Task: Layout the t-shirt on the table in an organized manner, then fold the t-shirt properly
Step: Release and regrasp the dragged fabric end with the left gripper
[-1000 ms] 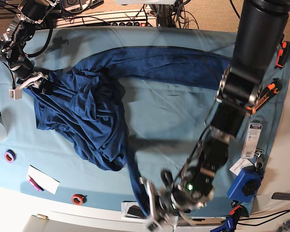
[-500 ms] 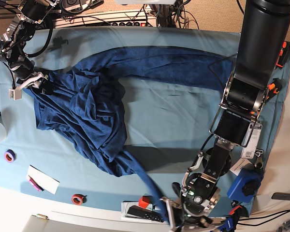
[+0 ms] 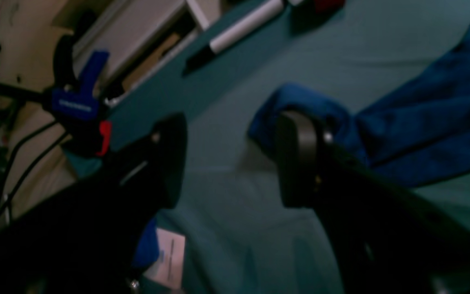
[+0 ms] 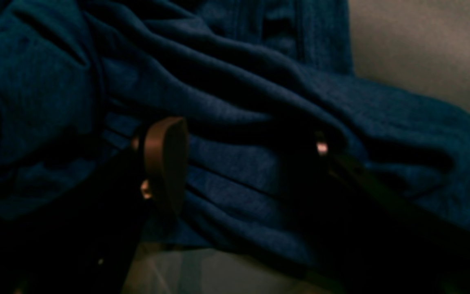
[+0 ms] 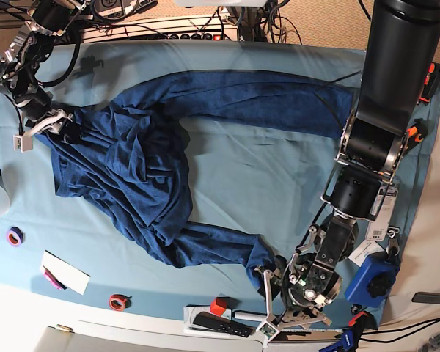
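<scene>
- Navy knit, the t-shirt [image 5: 132, 176] is lying bunched on the teal counter [image 5: 264, 176], its body heaped toward the side of my right arm.
- One long sleeve is stretching along the far edge; the other is trailing toward the near edge.
- I am holding my left claw [image 5: 279, 297] spread apart with nothing between its jaws, just beside the cuff of the trailing sleeve; one finger [image 3: 298, 159] is standing right in front of that cuff.
- I am keeping my right claw [image 5: 48, 125] gaping wide at the shirt's far corner, with folds of cloth lying between its fingers [image 4: 165, 163], not clamped.
</scene>
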`<state>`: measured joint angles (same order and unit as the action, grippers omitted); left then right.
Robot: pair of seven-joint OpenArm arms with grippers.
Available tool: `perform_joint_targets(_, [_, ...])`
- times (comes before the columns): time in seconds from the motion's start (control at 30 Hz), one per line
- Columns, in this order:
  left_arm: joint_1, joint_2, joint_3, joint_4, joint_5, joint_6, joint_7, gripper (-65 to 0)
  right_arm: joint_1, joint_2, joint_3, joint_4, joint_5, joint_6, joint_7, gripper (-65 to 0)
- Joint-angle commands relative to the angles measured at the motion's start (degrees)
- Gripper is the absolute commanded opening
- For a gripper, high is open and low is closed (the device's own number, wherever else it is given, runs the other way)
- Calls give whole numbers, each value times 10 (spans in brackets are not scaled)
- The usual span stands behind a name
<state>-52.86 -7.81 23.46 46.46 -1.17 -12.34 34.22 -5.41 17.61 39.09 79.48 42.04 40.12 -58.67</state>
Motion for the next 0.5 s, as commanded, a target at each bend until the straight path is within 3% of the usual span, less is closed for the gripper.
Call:
perform_joint_targets(0.0, [-25, 0, -4, 9, -11, -4, -2, -300, 3, 11, 3, 6, 6, -1, 2, -280])
perform_joint_targets(0.13, [-20, 0, -4, 9, -129, -116, 52, -300, 3, 11, 3, 6, 6, -1, 2, -280])
perform_joint_targets(0.23, [5, 6, -4, 9, -182, -172, 40, -300, 3, 11, 3, 6, 5, -1, 2, -280])
perform_joint_targets(0.47, [78, 54, -4, 9, -73, -169, -61, -300, 3, 11, 3, 6, 6, -1, 2, -280])
